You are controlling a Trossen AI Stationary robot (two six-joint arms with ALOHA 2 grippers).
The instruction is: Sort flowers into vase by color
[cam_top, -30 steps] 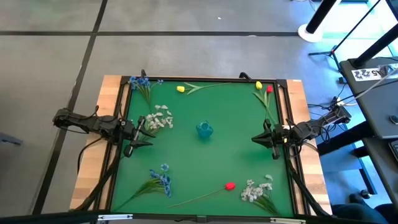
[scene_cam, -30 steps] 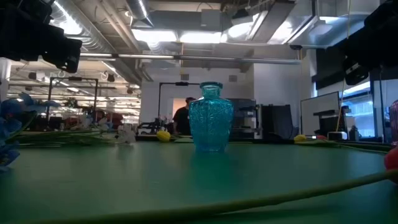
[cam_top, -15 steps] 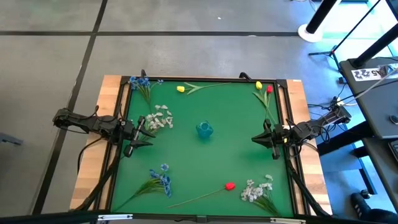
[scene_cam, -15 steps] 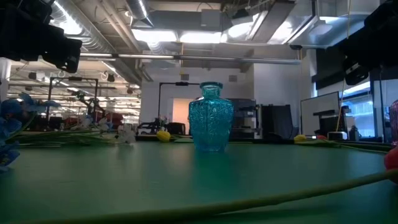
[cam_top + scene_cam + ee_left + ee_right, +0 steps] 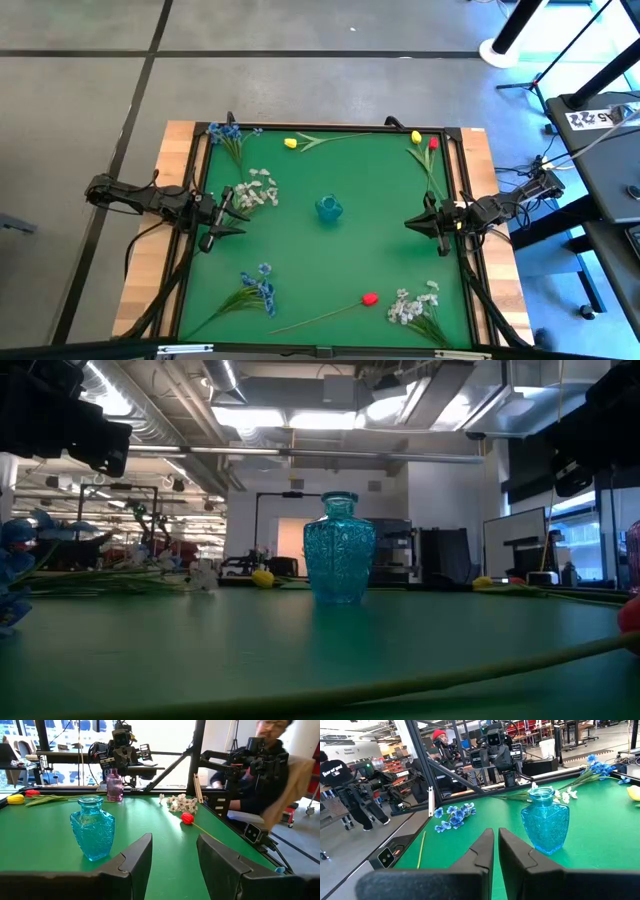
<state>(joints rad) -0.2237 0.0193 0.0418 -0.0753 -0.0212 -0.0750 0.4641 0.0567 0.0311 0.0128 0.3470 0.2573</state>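
From above I see a green table (image 5: 330, 255) with a small blue glass vase (image 5: 328, 208) standing upright at its middle, empty. My left gripper (image 5: 226, 214) hovers over the table's left edge, its fingers (image 5: 135, 857) spread apart and holding nothing. In its wrist view the vase (image 5: 93, 834) sits ahead of the fingers and a little off to one side, well apart from them. My right gripper (image 5: 418, 224) hovers over the right edge, facing the vase – its fingers (image 5: 481, 851) are nearly together with only a thin gap between them, gripping nothing. The vase (image 5: 545, 821) stands beyond those fingertips, clear of them.

The flowers all lie flat on the table, none in the vase:
- a white sprig (image 5: 256, 190) lies just beyond the left fingers, close to them
- a blue sprig (image 5: 227, 135) lies in the far left corner
- a yellow tulip (image 5: 291, 144) lies along the far edge
- a second yellow tulip (image 5: 416, 137) and a red tulip (image 5: 433, 143) lie together in the far right corner, their stems running towards the right fingers
- another blue sprig (image 5: 258, 288) lies at the near left
- a red tulip (image 5: 369, 298) lies at the near middle
- a white sprig (image 5: 413, 305) lies at the near right

Beyond the table – a person in dark clothes (image 5: 260, 775) shows in the left wrist view, and a person in a red hat (image 5: 441, 747) in the right wrist view
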